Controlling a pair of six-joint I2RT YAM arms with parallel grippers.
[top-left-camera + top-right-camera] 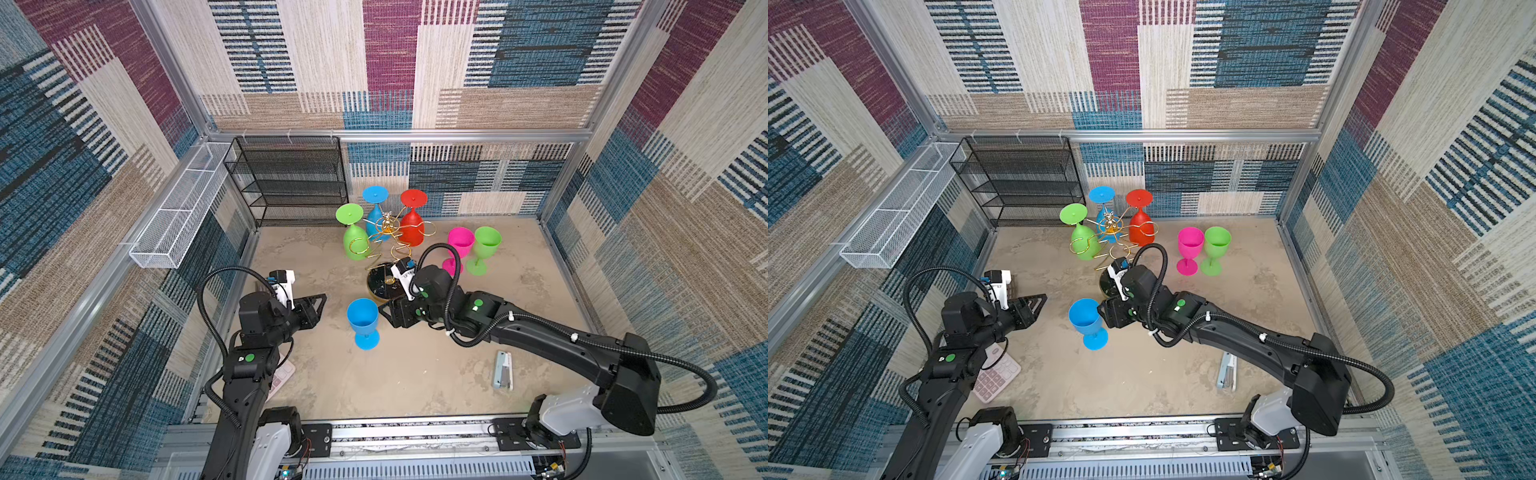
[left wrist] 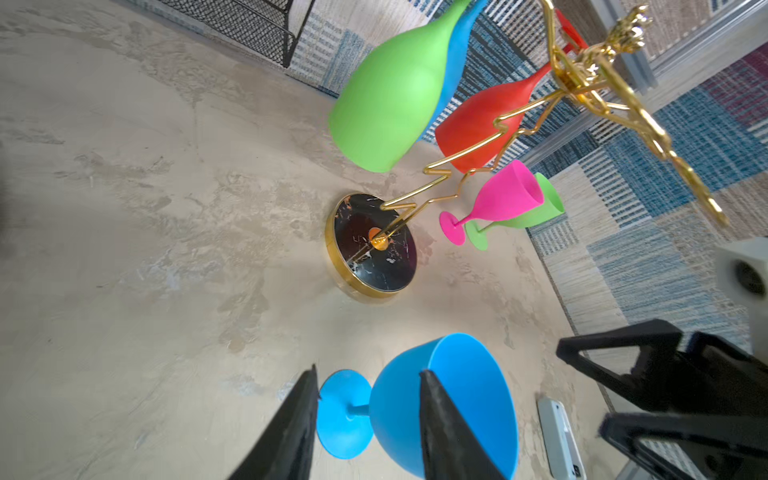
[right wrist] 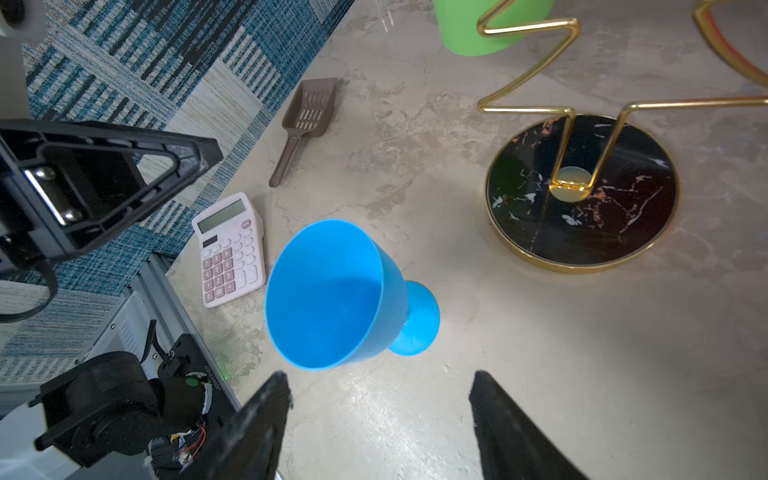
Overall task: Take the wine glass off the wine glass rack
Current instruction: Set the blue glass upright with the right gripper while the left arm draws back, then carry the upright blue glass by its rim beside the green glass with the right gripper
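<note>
Right wrist view — right gripper (image 3: 380, 382) agape, clear of wine glass (image 3: 328, 299).

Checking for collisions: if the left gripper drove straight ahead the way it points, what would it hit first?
Likely the upright blue wine glass, standing directly ahead of the left gripper; exact depth is unclear.

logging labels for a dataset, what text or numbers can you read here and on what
"7 8 9", "4 5 6", "1 2 3", "0", "00": keys of the pink and white desk calculator; display blank.
Its other key signs: too small to read.
Pale grey flat device: markings too blurred.
</note>
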